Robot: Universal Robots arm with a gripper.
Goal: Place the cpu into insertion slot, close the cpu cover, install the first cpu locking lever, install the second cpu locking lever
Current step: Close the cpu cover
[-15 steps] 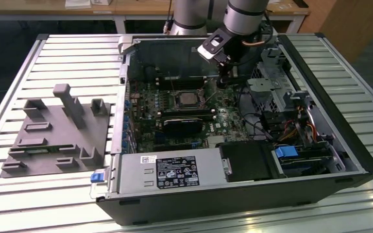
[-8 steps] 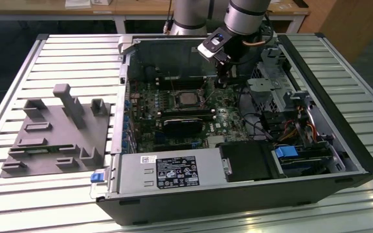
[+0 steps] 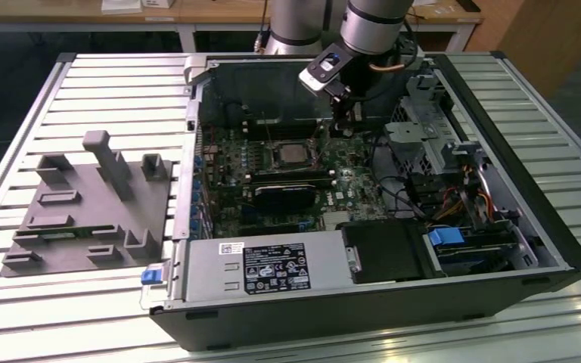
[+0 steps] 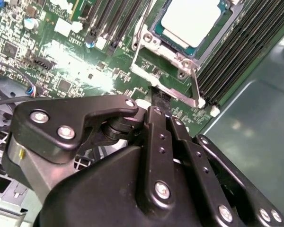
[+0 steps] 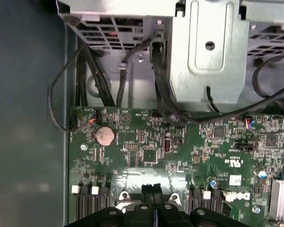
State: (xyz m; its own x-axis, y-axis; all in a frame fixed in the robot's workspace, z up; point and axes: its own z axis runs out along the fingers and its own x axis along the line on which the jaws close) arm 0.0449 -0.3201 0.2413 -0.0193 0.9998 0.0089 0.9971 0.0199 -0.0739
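One cpu (image 4: 191, 21) lies flat in the one insertion slot (image 4: 184, 64) on the motherboard, pale metal top upward. One cpu cover (image 4: 154, 38) lies down around it as a silvery frame, the chip showing through its window. Two thin lever rods (image 4: 197, 87) stand up from the socket; they are not latched. In the exterior view the cpu (image 3: 293, 153) sits near the board's middle, with one black heatsink (image 3: 284, 198) just beside it. The single gripper (image 4: 158, 97) has its fingers pressed together with only a thin seam between them, and grips nothing that can be seen. Its tip stands just beside the socket's edge; contact cannot be told. One open computer case (image 3: 371, 318) lies on the slatted desk (image 3: 88, 91), with one grey fixture (image 3: 88, 204) beside it.
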